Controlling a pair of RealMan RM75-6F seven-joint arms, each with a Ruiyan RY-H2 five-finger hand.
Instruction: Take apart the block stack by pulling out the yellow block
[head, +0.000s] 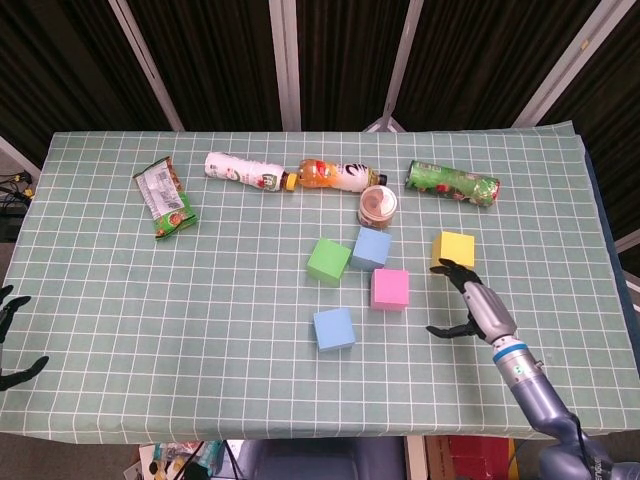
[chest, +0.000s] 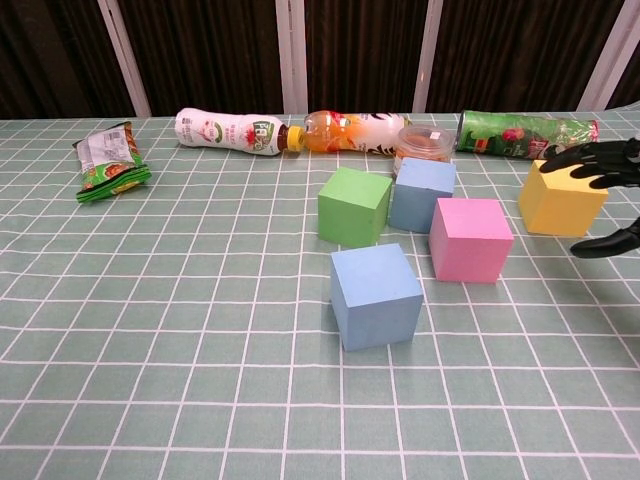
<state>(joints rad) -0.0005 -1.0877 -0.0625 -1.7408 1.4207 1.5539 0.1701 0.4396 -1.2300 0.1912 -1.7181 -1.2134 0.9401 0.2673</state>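
Note:
The yellow block (head: 453, 249) (chest: 559, 200) stands alone on the checked cloth, to the right of the other blocks. My right hand (head: 472, 305) (chest: 603, 187) hovers just in front of it, nearer me, fingers spread and holding nothing. A green block (head: 328, 261), a blue block (head: 372, 248) and a pink block (head: 390, 289) lie close together, and a second blue block (head: 333, 329) lies nearer me. None of them is stacked. Only the dark fingertips of my left hand (head: 12, 340) show at the left edge of the head view, apart and empty.
Along the back lie a white bottle (head: 243, 170), an orange bottle (head: 335, 175), a round jar (head: 378, 205) and a green tube can (head: 452, 183). A snack packet (head: 165, 198) lies at the far left. The table's right edge (head: 608, 260) is near my right arm.

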